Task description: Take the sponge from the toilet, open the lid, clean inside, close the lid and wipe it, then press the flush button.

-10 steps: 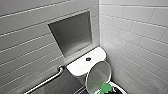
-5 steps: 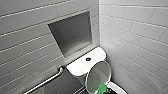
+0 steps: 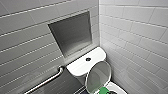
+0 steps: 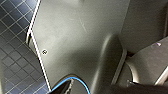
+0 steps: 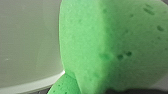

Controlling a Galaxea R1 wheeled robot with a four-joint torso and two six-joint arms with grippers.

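Note:
The white toilet (image 3: 83, 65) stands in the corner, and the round dark flush button (image 3: 88, 59) sits in the middle of its tank top. The lid (image 3: 98, 76) is raised, its greyish inner face turned toward me. Just below it, over the bowl rim (image 3: 118, 89), the bright green sponge (image 3: 103, 90) shows at the picture's lower edge. In the right wrist view the sponge (image 5: 112, 45) is very close and bent, in the grip of my right gripper, with the pale inner wall of the bowl (image 5: 27, 45) behind it.
A metal grab bar (image 3: 47, 81) runs along the tiled left wall beside the tank. A square recess (image 3: 71, 35) is set in that wall above the tank. The right tiled wall stands close to the toilet. Dark small-tiled floor (image 4: 12, 57) shows in the left wrist view.

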